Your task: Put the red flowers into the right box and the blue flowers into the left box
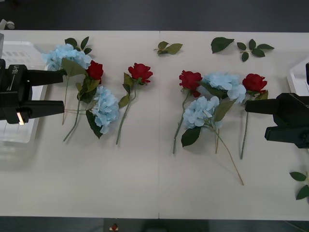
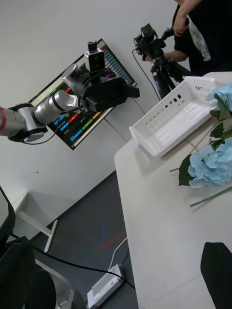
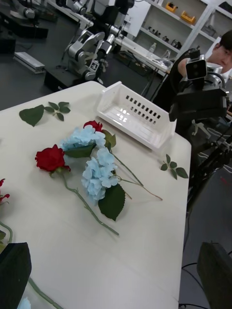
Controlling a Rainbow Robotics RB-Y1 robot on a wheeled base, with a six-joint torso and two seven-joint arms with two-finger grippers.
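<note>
Red flowers and blue flowers lie in two groups on the white table. On the left, a blue flower (image 1: pixel 65 55), a red flower (image 1: pixel 95 70), a second blue head (image 1: pixel 105 108) and a red rose (image 1: pixel 140 72). On the right, a red rose (image 1: pixel 190 79), blue heads (image 1: pixel 226 82) (image 1: pixel 200 111) and a red rose (image 1: pixel 254 82). The left box (image 1: pixel 14 53) stands at the left edge, and the right box (image 1: pixel 297 75) shows its rim at the right edge. My left gripper (image 1: pixel 63 92) hangs open beside the left group. My right gripper (image 1: pixel 256 121) is open beside the right group. Both hold nothing.
Loose green leaf sprigs lie at the table's far side (image 1: pixel 168 47) (image 1: pixel 244 47) and at the near right edge (image 1: pixel 301 183). The near half of the table is mostly bare. A camera tripod (image 2: pixel 162 72) stands beyond the left box.
</note>
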